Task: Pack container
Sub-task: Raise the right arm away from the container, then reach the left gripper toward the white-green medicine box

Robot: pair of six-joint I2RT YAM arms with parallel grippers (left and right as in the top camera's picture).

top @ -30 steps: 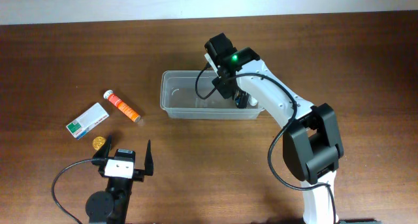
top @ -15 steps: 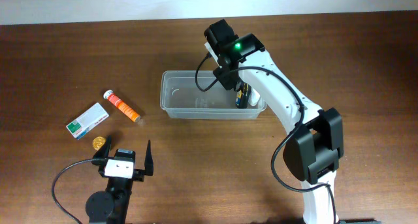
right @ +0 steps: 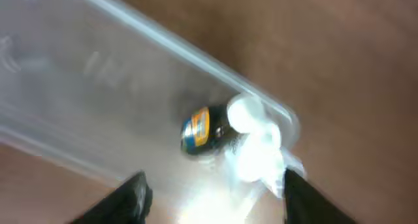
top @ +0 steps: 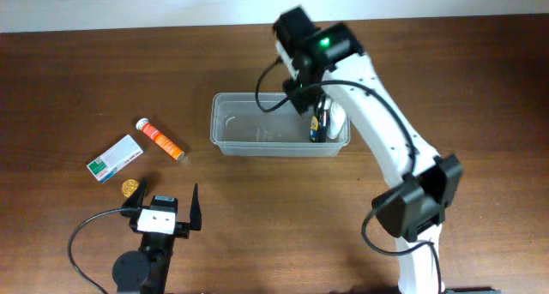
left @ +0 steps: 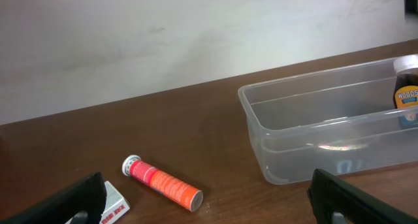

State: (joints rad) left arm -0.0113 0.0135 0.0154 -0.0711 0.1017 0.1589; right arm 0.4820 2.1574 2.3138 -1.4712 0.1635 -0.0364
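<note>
The container (top: 225,129) is a clear rectangular tub in the middle of the table. At its right end lie a small dark bottle (top: 318,123) with a blue and yellow label and a white item (top: 337,119). My right gripper (top: 302,99) hangs above that end, open, nothing between its fingers (right: 134,194). In the right wrist view the bottle (right: 204,128) rests on the tub floor beside the white item (right: 258,142), below the gripper (right: 219,199). My left gripper (top: 165,205) stands open near the front left, empty. The left wrist view shows the container (left: 261,129) ahead to the right.
An orange tube (top: 160,141) lies left of the tub, with a white-and-green box (top: 114,159) and a gold coin (top: 129,187) nearer my left gripper (left: 209,209). The tube (left: 163,182) and box corner (left: 115,201) lie just ahead of the left fingers.
My right gripper has opened and lifted up and back from the tub's right end, leaving the dark bottle inside. The left arm has not moved.
</note>
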